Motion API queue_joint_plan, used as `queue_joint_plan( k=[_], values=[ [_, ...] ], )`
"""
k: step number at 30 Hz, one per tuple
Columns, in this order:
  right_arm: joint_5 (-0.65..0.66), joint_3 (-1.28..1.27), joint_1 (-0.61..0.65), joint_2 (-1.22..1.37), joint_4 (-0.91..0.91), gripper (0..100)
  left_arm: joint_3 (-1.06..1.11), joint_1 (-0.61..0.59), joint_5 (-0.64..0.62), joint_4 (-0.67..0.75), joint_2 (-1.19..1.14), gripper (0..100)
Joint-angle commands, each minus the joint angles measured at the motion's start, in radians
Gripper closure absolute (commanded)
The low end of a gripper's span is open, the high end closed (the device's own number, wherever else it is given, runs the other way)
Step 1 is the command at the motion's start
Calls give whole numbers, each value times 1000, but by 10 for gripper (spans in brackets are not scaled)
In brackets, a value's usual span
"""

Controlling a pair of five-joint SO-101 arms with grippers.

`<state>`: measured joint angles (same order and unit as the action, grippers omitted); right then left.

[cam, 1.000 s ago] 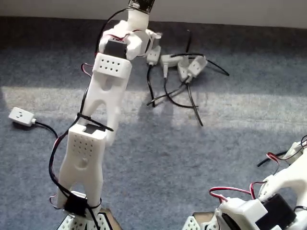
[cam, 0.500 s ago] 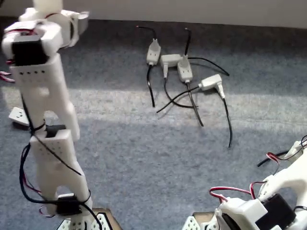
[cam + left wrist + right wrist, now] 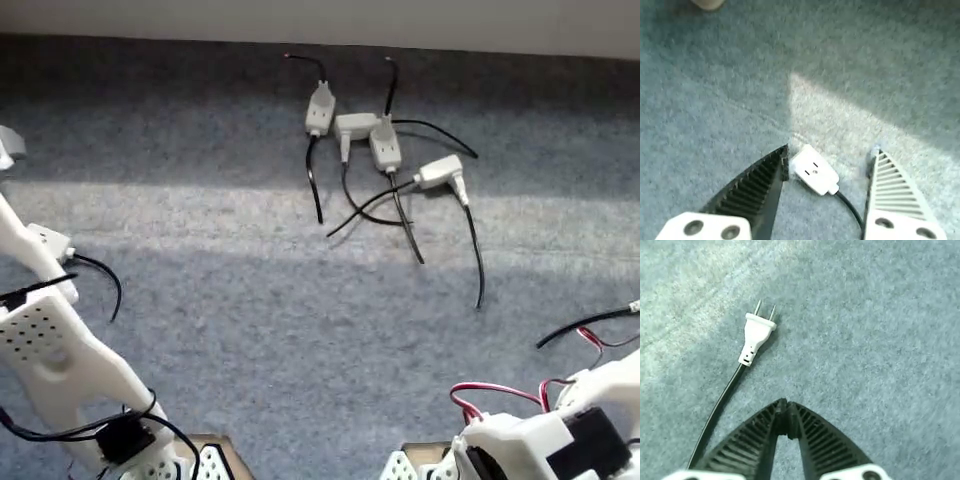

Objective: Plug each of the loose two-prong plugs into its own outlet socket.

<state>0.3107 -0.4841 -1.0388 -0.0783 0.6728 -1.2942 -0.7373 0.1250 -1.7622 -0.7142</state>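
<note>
Left pincer [image 3: 830,154] hangs spread over the socket [image 3: 815,172], jaws either side, placed to grip it. My right pincer [image 3: 787,407] is clenched empty, pointing at a plug [image 3: 757,335].

Indoor robotics test bench, grey carpet [image 3: 260,330], pale wall edge [image 3: 480,20], white printed robot arm [image 3: 55,345]

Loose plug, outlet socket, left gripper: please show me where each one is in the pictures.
loose plug [image 3: 755,337], right wrist view, on its white body behind the prongs.
outlet socket [image 3: 813,169], left wrist view, on its slotted face.
left gripper [image 3: 831,151], left wrist view, midway between its open fingertips.
</note>
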Motion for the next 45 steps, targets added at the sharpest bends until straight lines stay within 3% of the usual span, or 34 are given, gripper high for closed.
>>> queue_joint_plan(
  k=[1,3,6,13,19,22,26,31,34,36,45],
  values=[
    [35,16,-25,7,-24,992,150,-12,2,-5,-10,755],
    [77,21,-35,16,-24,992,231,-7,-5,-5,-16,794],
    [123,19,-39,21,-24,992,329,-4,-124,-5,-21,841],
    [173,15,-68,21,-24,992,466,-39,-311,-5,-21,842],
    [175,13,-70,21,-24,992,553,-76,-635,-5,-16,843],
    [175,13,-70,21,-24,992,578,-50,-717,-5,-19,842],
    [175,13,-71,22,-24,992,576,42,-713,-5,-15,835],
    [176,13,-81,22,-24,992,464,134,-710,-5,-21,725],
    [176,13,-93,22,-25,992,410,160,-591,-5,-22,663],
    [176,13,-93,22,-25,992,407,157,-529,-5,-22,655],
    [176,13,-91,22,-25,992,498,76,-546,51,-24,656]
  ],
)
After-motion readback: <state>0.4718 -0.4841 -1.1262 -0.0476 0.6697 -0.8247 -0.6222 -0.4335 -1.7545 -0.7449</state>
